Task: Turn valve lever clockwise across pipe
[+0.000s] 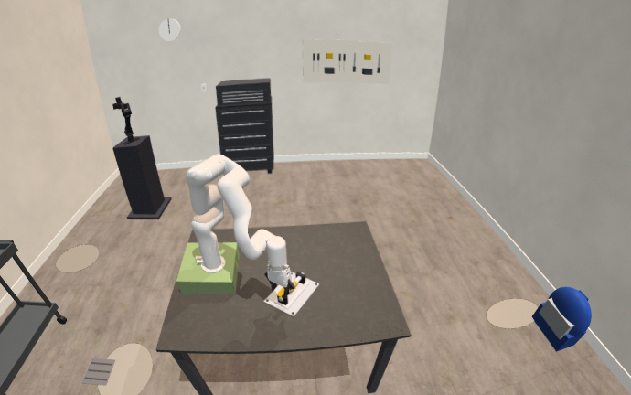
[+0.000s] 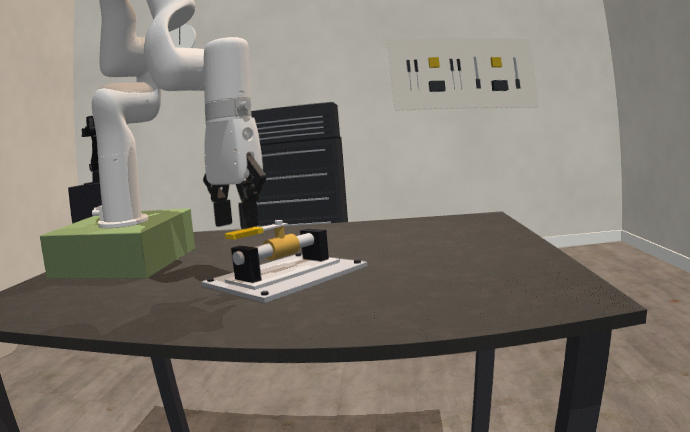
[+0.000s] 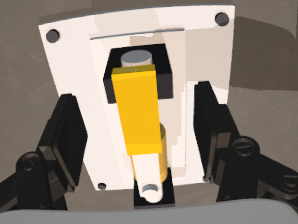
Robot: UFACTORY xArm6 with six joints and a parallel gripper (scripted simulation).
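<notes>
The valve (image 2: 281, 248) sits on a white baseplate (image 2: 285, 275) on the dark table, a white pipe held between two black blocks with a brass body. Its lever (image 2: 244, 233) is a flat yellow strip lying along the pipe, pointing toward the near black block. In the wrist view the lever (image 3: 137, 106) runs lengthwise over the pipe, between my fingers. My gripper (image 2: 234, 212) hangs just above the lever's yellow end, fingers pointing down and open, one on each side, not touching it. In the top view the gripper (image 1: 281, 284) is over the plate's near end.
The arm's green base block (image 2: 118, 243) stands on the table left of the valve. A black drawer cabinet (image 2: 300, 162) is behind the table. The table edge runs along the front and right.
</notes>
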